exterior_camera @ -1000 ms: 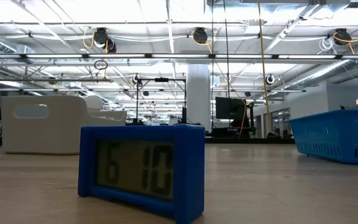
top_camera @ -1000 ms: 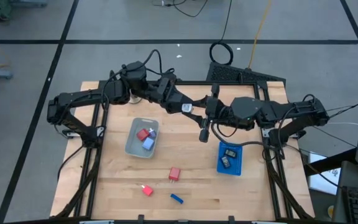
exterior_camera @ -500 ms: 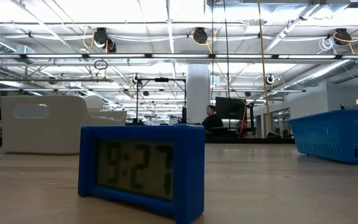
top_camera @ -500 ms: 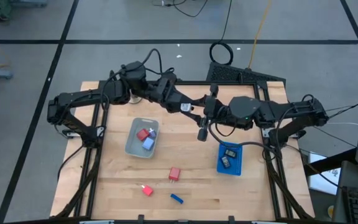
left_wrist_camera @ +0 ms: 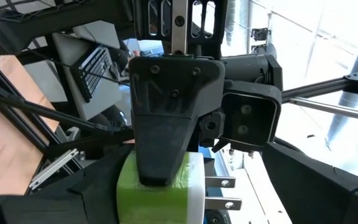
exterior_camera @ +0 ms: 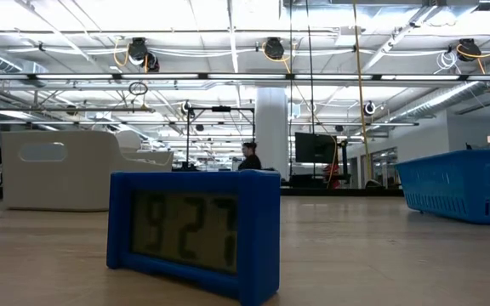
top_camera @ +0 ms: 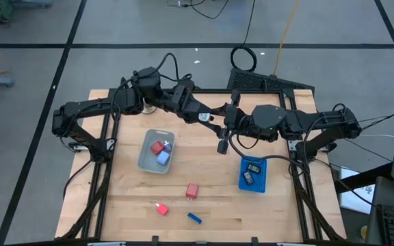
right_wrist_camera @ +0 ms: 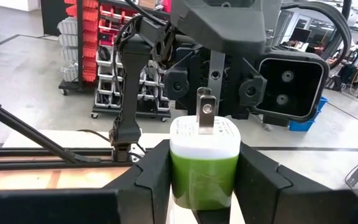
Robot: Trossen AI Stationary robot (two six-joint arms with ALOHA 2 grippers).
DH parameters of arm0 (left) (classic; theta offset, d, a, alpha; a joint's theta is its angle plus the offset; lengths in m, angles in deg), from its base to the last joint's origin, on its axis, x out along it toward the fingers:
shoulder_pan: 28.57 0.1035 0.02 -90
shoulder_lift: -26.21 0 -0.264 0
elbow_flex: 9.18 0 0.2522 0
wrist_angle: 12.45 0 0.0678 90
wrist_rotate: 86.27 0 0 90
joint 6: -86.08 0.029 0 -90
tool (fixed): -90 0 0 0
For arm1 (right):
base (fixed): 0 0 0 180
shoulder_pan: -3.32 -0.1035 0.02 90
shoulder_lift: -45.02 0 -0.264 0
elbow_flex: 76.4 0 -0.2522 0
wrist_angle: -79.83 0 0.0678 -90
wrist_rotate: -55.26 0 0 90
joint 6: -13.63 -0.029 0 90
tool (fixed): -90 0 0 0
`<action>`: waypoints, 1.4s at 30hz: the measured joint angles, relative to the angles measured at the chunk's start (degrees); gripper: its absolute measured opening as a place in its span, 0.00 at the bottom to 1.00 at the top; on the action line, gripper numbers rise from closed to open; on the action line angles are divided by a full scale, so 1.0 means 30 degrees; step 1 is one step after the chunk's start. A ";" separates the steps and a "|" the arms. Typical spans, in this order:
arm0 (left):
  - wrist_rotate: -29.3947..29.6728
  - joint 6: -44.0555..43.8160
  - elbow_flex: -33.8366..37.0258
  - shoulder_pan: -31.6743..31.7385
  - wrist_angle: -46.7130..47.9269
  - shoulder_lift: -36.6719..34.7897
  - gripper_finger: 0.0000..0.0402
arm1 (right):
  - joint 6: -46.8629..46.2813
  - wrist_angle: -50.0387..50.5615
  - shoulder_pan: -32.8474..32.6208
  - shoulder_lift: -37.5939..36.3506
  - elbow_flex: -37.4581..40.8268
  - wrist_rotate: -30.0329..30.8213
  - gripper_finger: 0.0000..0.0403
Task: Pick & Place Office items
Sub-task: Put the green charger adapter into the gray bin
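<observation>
A green charger plug with a white pronged end [right_wrist_camera: 204, 158] sits between my right gripper's [right_wrist_camera: 204, 186] fingers, in the air over the far middle of the table. The left wrist view shows the same plug [left_wrist_camera: 157, 186] close in front of my left gripper [left_wrist_camera: 173, 211]. That gripper is open and faces the right one, its fingers wide on either side of the plug. In the high view the two grippers meet, the left gripper [top_camera: 207, 117] beside the right gripper [top_camera: 222, 133]. On the wood lie a red block [top_camera: 192, 190], a small red item [top_camera: 161, 208] and a blue item [top_camera: 194, 218]. My right gripper pinches the plug's green body [right_wrist_camera: 185, 168] between its two fingers, one on each broad side. The white end with its prongs [right_wrist_camera: 205, 115] sticks up above the fingers. The plug is lifted clear of the table.
A grey tray [top_camera: 146, 162] left of centre holds red and blue pieces. A blue tray [top_camera: 253, 184] on the right holds dark pieces. In the low view a blue clock-like block [exterior_camera: 262, 238] stands near the camera. A person moves in the room beyond.
My right gripper has stayed in place, still shut on the plug. The left arm has kept still.
</observation>
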 joint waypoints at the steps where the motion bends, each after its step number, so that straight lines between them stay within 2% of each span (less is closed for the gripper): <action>1: 0.0000 0.0000 0.0000 0.0000 0.0000 0.0000 0.87 | 0.0000 0.0007 0.0000 0.0000 0.0000 0.0000 0.32; 35: -0.0087 0.0058 0.0000 -0.0015 -0.0080 0.0000 0.87 | 0.0381 -0.0430 0.0029 0.0000 0.0000 0.0160 0.32; 38: -0.0080 0.0073 0.0000 -0.0015 -0.0056 0.0000 0.84 | 0.0411 -0.0463 0.0029 0.0000 0.0000 0.0153 0.32; 42: -0.0029 0.0088 0.0000 -0.0015 0.0015 0.0000 0.72 | 0.0596 -0.0552 0.0029 -0.0020 0.0000 0.0144 0.32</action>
